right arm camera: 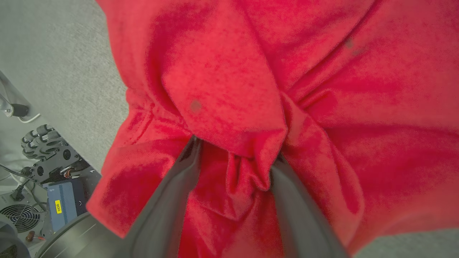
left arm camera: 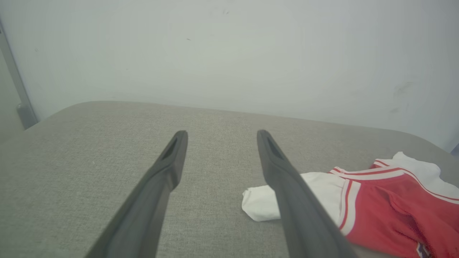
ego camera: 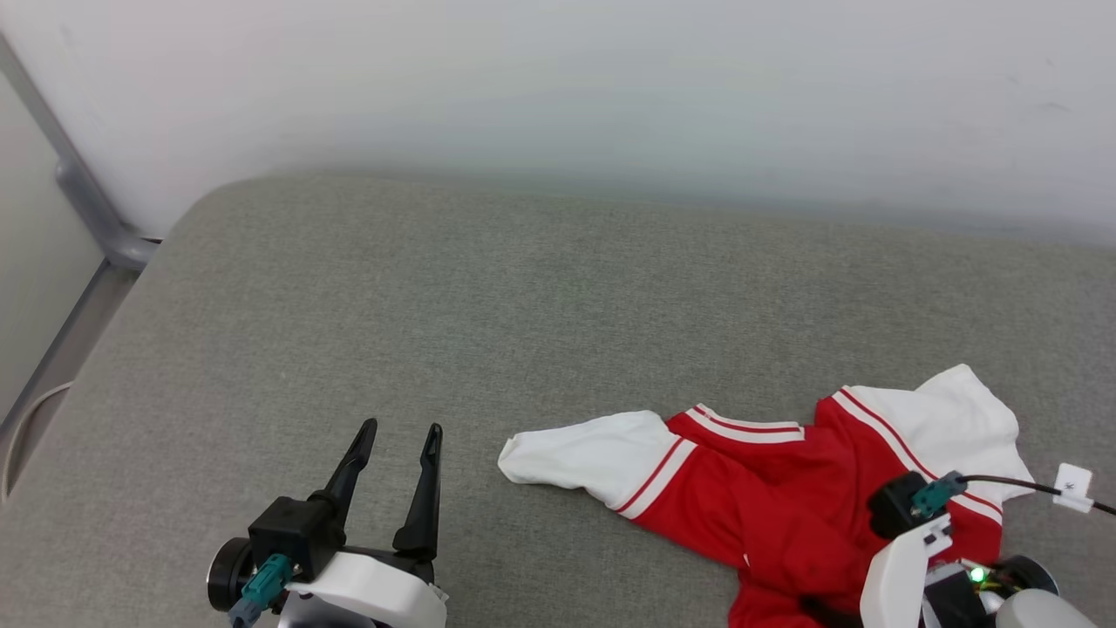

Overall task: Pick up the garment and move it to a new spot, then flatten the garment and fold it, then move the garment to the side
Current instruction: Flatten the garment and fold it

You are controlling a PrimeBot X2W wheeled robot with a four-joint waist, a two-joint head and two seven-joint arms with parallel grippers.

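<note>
A plain white wall (ego camera: 558, 87) stands behind a wide grey padded surface (ego camera: 436, 305) with rounded far corners. A grey metal frame (ego camera: 87, 201) runs down past its far left corner.

The garment (ego camera: 767, 497), a red T-shirt with white sleeves and red-and-white stripe trim, lies crumpled at the near right of the surface. One white sleeve (ego camera: 584, 453) stretches along the cloth towards the middle of the near edge. The other sleeve (ego camera: 950, 419) spreads out towards the right edge. The red body is bunched in folds and runs down to the near edge.

The left gripper (ego camera: 402, 427) hovers over bare surface near the near edge, left of the middle, well apart from the garment. Its two dark fingers are spread wide with nothing between them.

The right gripper (right arm camera: 236, 152) is down in the red body of the garment at the near right corner. Its fingers stand apart with a gathered fold of red cloth between them. The tips are buried under the cloth, but they are opening and letting go of it.

A black cable with a small white tag (ego camera: 1072, 484) leads off the right wrist towards the right edge. Beyond the near edge, the right wrist view catches a small blue box with a yellow label (right arm camera: 66, 204) low on the robot's base.
</note>
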